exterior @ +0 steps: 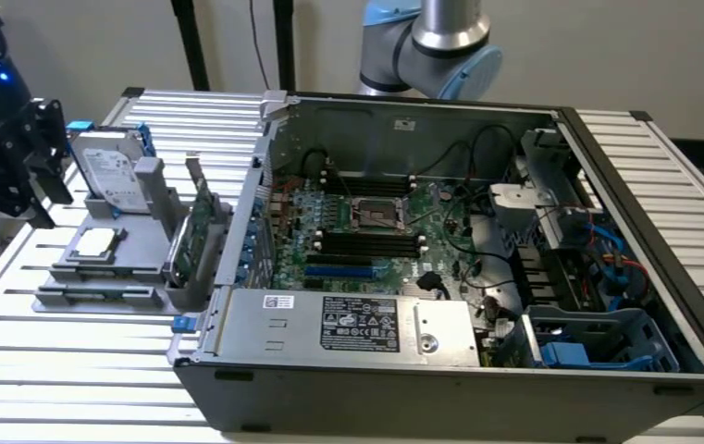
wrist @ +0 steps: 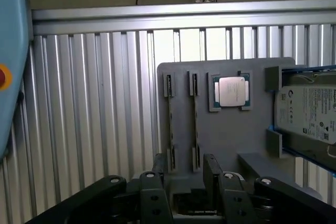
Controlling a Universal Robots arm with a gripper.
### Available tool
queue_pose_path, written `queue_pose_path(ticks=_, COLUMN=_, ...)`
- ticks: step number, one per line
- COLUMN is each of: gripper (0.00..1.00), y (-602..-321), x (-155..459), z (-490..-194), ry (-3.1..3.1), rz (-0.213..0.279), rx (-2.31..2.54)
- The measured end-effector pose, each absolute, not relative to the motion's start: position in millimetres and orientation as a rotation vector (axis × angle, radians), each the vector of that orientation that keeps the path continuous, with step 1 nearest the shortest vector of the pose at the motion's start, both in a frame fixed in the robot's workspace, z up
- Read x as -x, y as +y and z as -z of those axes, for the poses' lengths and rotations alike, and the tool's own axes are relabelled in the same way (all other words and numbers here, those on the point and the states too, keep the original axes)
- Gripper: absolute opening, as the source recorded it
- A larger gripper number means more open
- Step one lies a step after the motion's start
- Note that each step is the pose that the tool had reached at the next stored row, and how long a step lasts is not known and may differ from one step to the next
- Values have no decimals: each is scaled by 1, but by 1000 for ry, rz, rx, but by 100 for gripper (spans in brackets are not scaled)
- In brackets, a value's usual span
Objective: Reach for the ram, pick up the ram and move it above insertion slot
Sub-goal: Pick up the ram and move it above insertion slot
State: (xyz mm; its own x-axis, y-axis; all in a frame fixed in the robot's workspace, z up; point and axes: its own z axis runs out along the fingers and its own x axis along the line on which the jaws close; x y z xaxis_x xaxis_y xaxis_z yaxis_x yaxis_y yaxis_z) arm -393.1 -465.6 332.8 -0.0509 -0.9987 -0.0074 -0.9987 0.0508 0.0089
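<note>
As the gripper (wrist: 186, 174) hangs over the grey holder tray (wrist: 247, 140), its jaws are seen spread apart, with nothing clamped between them. Two narrow sticks are stood edge-up in the tray's grooves. The ram (wrist: 195, 124), the one nearer the processor chip (wrist: 231, 92), is lined up with the gap between the fingers (wrist: 211, 169). It is not yet touched, and no grip is judged to have been made. In the exterior view the tray is found at nine o'clock of the open computer case (exterior: 450, 398), with the dark gripper at about ten o'clock of the tray. The insertion slot (exterior: 370, 245) is set in the motherboard near the case's centre, well apart from the ram. The reach is judged still under way; the pick-up and the carry over the slot are left.
</note>
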Motion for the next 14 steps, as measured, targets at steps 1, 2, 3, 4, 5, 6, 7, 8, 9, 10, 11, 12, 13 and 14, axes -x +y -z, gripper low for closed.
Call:
queue_pose_path(ticks=1, gripper=42, y=-466, x=393, z=-331, ry=-2278, rz=18, rx=-2163)
queue_pose_path(ticks=2, gripper=42, y=-466, x=393, z=-329, ry=-2278, rz=18, rx=-2162)
queue_pose_path(ticks=3, gripper=42, y=-466, x=393, z=-327, ry=-2278, rz=18, rx=-2162)
queue_pose_path(ticks=4, gripper=42, y=-466, x=393, z=-325, ry=-2278, rz=18, rx=-2162)
queue_pose_path(ticks=5, gripper=42, y=-467, x=393, z=-324, ry=-2278, rz=18, rx=-2162)
queue_pose_path(ticks=6, gripper=42, y=-467, x=393, z=-322, ry=-2278, rz=18, rx=-2162)
queue_pose_path(ticks=7, gripper=42, y=-467, x=393, z=-320, ry=-2278, rz=18, rx=-2162)
queue_pose_path(ticks=8, gripper=42, y=-467, x=393, z=-318, ry=-2278, rz=18, rx=-2162)
queue_pose_path(ticks=9, gripper=42, y=-467, x=393, z=-316, ry=-2278, rz=18, rx=-2162)
queue_pose_path(ticks=10, gripper=42, y=-467, x=393, z=-315, ry=-2278, rz=18, rx=-2162)
queue_pose_path(ticks=11, gripper=42, y=-467, x=393, z=-313, ry=-2278, rz=18, rx=-2162)
queue_pose_path(ticks=12, gripper=42, y=-468, x=393, z=-311, ry=-2278, rz=18, rx=-2162)
queue_pose_path(ticks=13, gripper=42, y=-468, x=393, z=-309, ry=-2278, rz=18, rx=-2162)
queue_pose_path(ticks=14, gripper=42, y=-468, x=393, z=-307, ry=-2278, rz=18, rx=-2162)
